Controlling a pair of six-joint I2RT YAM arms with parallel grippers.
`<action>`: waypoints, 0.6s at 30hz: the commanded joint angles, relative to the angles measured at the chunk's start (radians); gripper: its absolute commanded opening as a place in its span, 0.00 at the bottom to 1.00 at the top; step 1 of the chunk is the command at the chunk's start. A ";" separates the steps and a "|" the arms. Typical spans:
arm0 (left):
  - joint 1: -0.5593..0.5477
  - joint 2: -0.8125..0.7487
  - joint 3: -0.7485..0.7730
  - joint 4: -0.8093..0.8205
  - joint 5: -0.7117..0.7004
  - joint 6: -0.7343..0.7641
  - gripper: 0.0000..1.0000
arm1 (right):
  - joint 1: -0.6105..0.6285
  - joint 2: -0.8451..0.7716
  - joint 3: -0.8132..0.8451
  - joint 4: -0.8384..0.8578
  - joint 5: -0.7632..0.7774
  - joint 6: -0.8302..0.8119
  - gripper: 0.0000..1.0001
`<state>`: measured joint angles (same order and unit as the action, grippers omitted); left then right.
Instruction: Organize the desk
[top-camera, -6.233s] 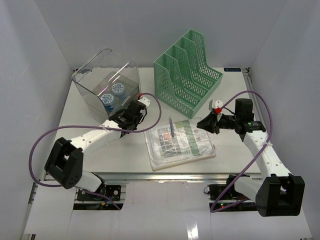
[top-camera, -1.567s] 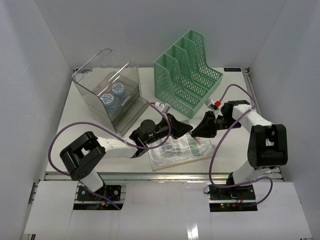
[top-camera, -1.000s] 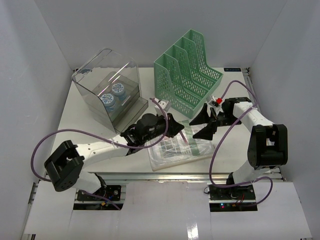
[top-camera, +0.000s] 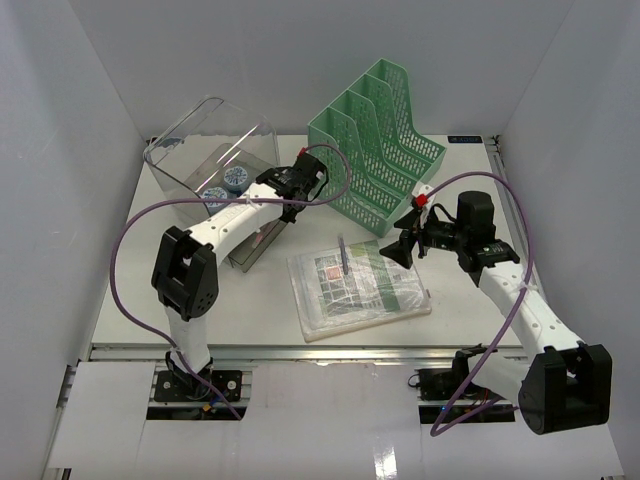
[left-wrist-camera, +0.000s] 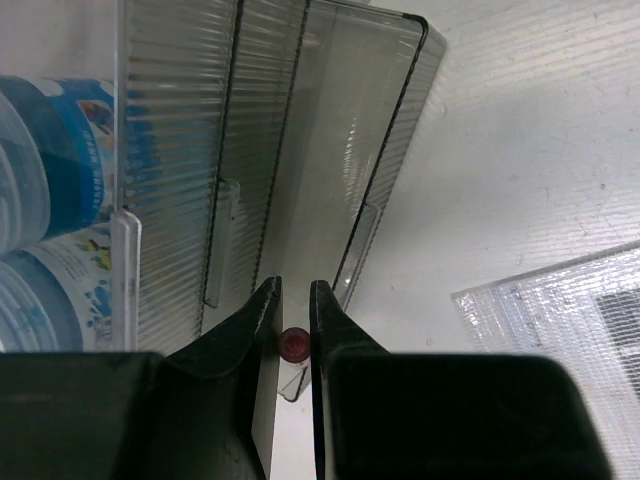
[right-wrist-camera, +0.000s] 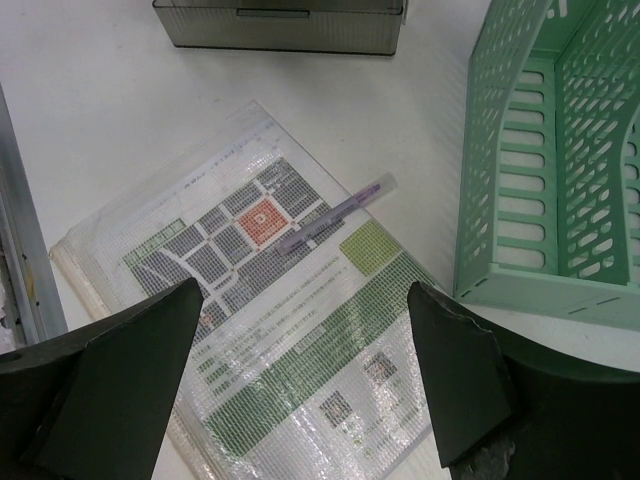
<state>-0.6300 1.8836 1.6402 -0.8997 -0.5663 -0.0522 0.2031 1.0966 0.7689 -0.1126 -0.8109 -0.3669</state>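
Note:
The desk (top-camera: 200, 290) is a white tabletop. My left gripper (top-camera: 292, 200) hangs over the front of a clear smoky organizer box (top-camera: 215, 160). In the left wrist view the gripper (left-wrist-camera: 294, 290) is shut on a small red-capped item (left-wrist-camera: 293, 343) seen end-on, above the box's open tray (left-wrist-camera: 320, 180). My right gripper (top-camera: 403, 240) is open and empty above the right side of a clear plastic folder (top-camera: 360, 285) holding printed sheets. A purple pen (top-camera: 343, 255) lies on the folder. It also shows in the right wrist view (right-wrist-camera: 330, 215), beyond the open gripper (right-wrist-camera: 300, 300).
A green mesh file rack (top-camera: 375, 140) stands at the back centre, close to my right gripper; it also shows in the right wrist view (right-wrist-camera: 560, 150). Blue-lidded bottles (top-camera: 235, 178) sit inside the organizer box. White walls enclose the desk on three sides.

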 joint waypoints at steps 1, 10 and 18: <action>0.010 0.007 0.057 -0.022 -0.065 0.047 0.00 | 0.003 -0.016 -0.014 0.064 -0.004 0.028 0.90; 0.052 0.042 -0.021 0.043 -0.046 0.085 0.10 | 0.002 -0.079 -0.048 0.095 0.040 -0.018 0.90; 0.053 0.009 -0.055 0.083 -0.021 0.065 0.63 | -0.001 -0.182 -0.136 0.145 -0.025 -0.111 0.90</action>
<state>-0.5744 1.9511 1.5820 -0.8544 -0.5894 0.0175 0.2031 0.9371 0.6639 -0.0153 -0.7744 -0.4052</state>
